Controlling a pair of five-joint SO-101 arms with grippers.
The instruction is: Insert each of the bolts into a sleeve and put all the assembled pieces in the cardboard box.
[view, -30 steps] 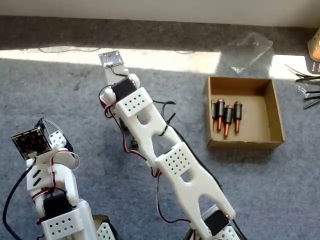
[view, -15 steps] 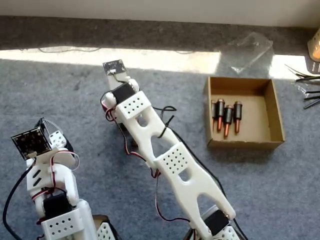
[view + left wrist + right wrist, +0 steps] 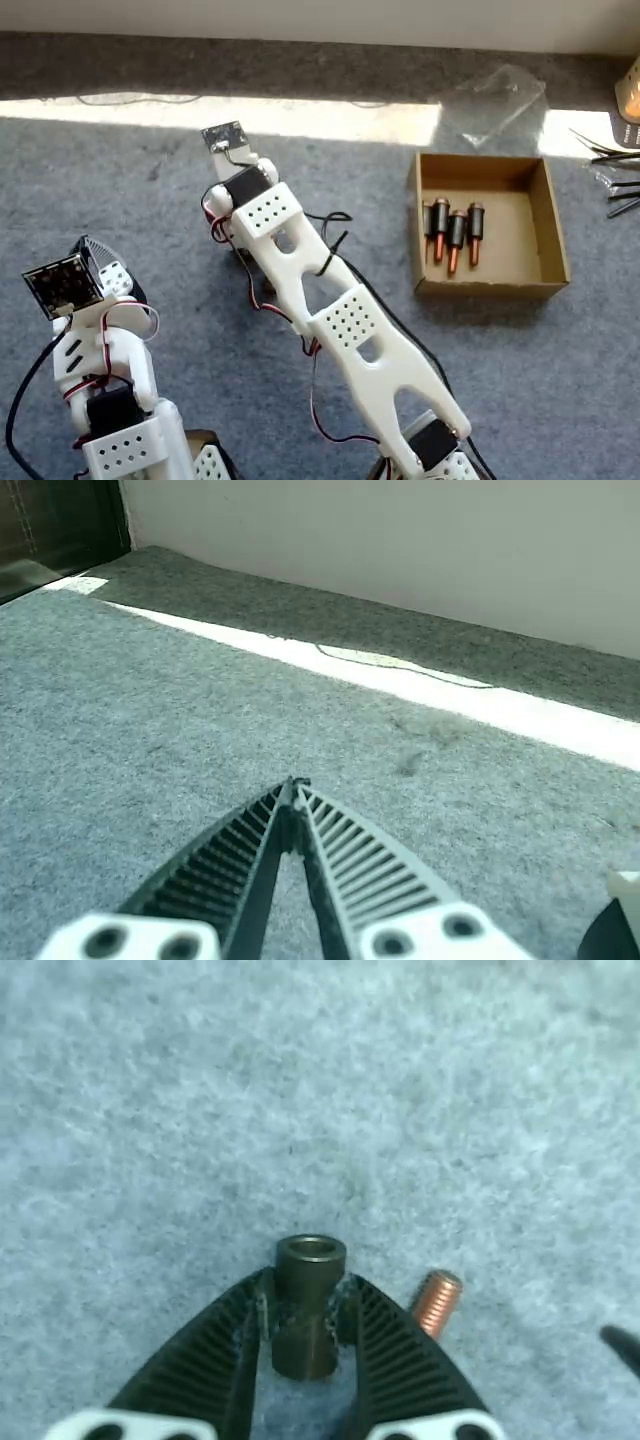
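Here the sleeve (image 3: 309, 1312) is held on its side in the right hand (image 3: 306, 1282) to receive the nearby bolt (image 3: 437, 1302); the left hand (image 3: 292, 792) is closed, empty.

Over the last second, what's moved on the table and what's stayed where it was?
The right arm drew its wrist back a little toward its base, most of it early on. Its end effector grips a sleeve now. The left arm, the box and the four pieces in it stayed put.
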